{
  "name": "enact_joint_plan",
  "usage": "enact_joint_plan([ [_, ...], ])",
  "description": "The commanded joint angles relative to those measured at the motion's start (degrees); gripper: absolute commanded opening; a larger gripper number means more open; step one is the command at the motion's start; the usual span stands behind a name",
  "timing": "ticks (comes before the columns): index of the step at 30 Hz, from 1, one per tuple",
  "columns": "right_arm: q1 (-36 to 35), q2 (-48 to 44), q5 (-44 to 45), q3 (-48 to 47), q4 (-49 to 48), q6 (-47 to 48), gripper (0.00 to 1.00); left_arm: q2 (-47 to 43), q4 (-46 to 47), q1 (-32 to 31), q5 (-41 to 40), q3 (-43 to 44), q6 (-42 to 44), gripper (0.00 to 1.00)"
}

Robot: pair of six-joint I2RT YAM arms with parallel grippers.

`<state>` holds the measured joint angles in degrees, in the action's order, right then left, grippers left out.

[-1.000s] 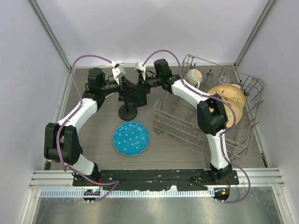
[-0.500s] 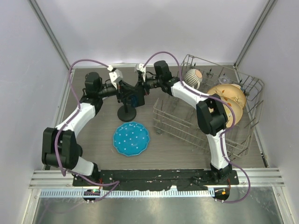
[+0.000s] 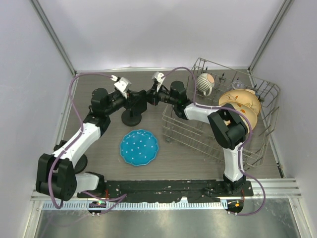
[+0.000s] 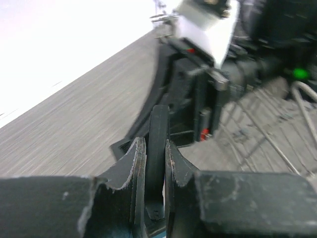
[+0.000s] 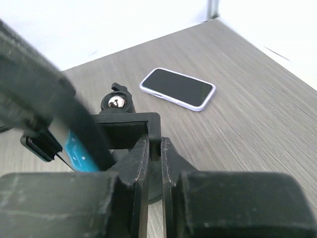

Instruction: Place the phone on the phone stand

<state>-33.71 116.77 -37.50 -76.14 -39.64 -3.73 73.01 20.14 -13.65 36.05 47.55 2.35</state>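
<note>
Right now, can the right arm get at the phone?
Probably not yet: the right gripper is shut on the stand, which sits between it and the phone lying flat beyond.

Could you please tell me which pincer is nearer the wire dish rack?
Right. The right pincer grips the black phone stand on its rack-facing side; the left pincer grips its opposite side, farther from the metal wire dish rack.

Noted matt grey wood-grain on the table [image 5: 257, 119]; glossy black glass on the phone [image 5: 178, 88], smooth pale rim; matt black plastic on the phone stand [image 5: 130, 130], polished metal on its ball [image 5: 115, 102]; thin bare metal wire for the dish rack [image 3: 188, 130].
</note>
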Motion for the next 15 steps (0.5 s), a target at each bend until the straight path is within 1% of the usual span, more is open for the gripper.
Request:
enact_joint_plan([
  [1,-0.56,-5.5,22.8,5.64,-15.46,-7.08,0.0,-1.38,0.01,-2.51,-34.08,3.94,-1.2,0.0],
  [2,-0.82,-5.85,25.78,6.26,-16.08,-6.74,0.0,-1.64,-1.15,-3.39,-38.47,4.39,-1.47,0.0],
  [3,-1.26,-6.29,27.81,6.7,-15.39,-4.64,0.0,-1.65,-1.07,-4.88,-45.04,4.31,-1.82,0.0],
  [4,-2.22,-7.25,29.92,6.97,-14.42,-3.41,0.01,-1.91,-0.02,-6.03,-49.72,3.44,-1.74,0.0],
  [5,-2.67,-7.69,33.07,7.23,-13.55,-2.52,0.0,-2.52,1.29,-7.95,-52.9,2.64,-1.39,0.0],
  [6,-3.02,-7.96,34.67,7.58,-13.45,-1.47,0.0,-2.61,4.26,-8.67,-58.06,1.68,-0.95,0.0],
  [7,-4.16,-8.75,36.16,7.93,-13.62,-0.94,0.0,-2.53,5.16,-9.28,-60.29,0.62,-1.12,0.0],
  [8,-4.78,-9.01,40.27,8.63,-13.97,-0.06,0.0,-1.83,5.69,-9.55,-61.62,0.44,-1.47,0.0],
  [10,-7.4,-9.37,44.85,9.16,-14.68,3.1,0.0,-0.42,8.23,-9.82,-65.13,-0.17,-0.69,0.0],
  [12,-8.9,-9.28,49.33,8.47,-14.07,3.38,0.0,2.11,10.61,-9.99,-67.33,-0.35,1.24,0.0],
  [13,-9.61,-9.19,50.49,7.94,-13.63,5.9,0.0,2.74,11.14,-10.08,-67.43,-0.7,1.69,0.0],
  [14,-11.09,-8.93,51.55,5.59,-10.4,6.53,0.0,3.62,11.93,-10.08,-66.47,-1.14,2.65,0.0],
  [15,-11.72,-8.93,53.39,4.52,-8.55,6.97,0.0,4.76,15.25,-10.25,-64.81,-3.06,4.49,0.0],
])
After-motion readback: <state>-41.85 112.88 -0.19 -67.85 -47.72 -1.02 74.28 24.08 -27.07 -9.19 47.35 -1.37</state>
